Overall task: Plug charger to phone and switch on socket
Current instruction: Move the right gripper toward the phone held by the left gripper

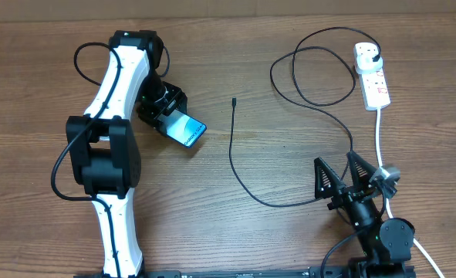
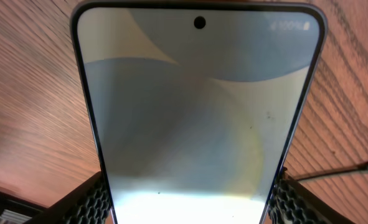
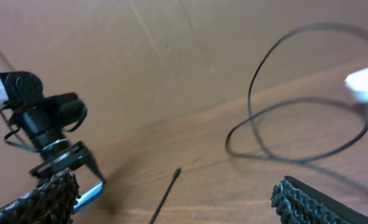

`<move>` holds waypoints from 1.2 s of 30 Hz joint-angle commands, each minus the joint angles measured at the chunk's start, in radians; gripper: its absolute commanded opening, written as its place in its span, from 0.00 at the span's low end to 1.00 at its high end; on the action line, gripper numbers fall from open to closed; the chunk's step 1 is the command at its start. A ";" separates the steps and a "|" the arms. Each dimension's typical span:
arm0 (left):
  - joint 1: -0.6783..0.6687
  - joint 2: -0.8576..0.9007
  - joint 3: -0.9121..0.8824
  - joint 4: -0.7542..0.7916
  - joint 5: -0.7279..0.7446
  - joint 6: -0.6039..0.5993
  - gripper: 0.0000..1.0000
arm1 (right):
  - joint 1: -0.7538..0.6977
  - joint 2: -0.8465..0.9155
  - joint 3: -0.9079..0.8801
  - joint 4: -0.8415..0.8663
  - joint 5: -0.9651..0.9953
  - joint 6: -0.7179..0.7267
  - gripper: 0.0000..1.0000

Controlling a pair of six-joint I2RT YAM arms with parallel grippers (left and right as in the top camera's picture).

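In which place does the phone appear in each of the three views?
Overhead: phone left of centre, between the left gripper's jaws.
Left wrist: it fills the frame.
Right wrist: lower left, probably the pale edge under the left gripper.
Shared landmark: the thin black charger cable.

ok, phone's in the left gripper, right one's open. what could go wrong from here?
1. The left gripper pinches the phone at one end, by its edges; pushing a connector in could pivot it or make it slip.
2. The charger has a tiny connector tip lying flat on the table, apart from the open right gripper; a grasp may miss or skew it.
3. The charger loops beside the socket; pulling may drag the socket.
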 commanded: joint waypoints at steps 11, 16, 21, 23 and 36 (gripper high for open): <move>-0.116 -0.012 0.229 -0.040 -0.093 0.037 0.04 | 0.006 0.630 0.378 0.101 -0.322 0.075 1.00; -0.117 -0.012 0.235 -0.039 -0.088 0.031 0.04 | 0.006 0.924 0.551 0.108 -0.512 0.075 1.00; -0.117 -0.012 0.235 -0.039 -0.069 -0.022 0.04 | 0.008 1.192 0.605 0.336 -0.693 0.138 1.00; -0.117 -0.012 0.235 -0.039 -0.057 -0.051 0.04 | 0.019 1.291 0.605 0.443 -0.679 0.317 1.00; -0.154 -0.011 0.232 -0.028 -0.101 -0.208 0.04 | 0.273 1.610 0.605 0.679 -0.272 0.598 0.72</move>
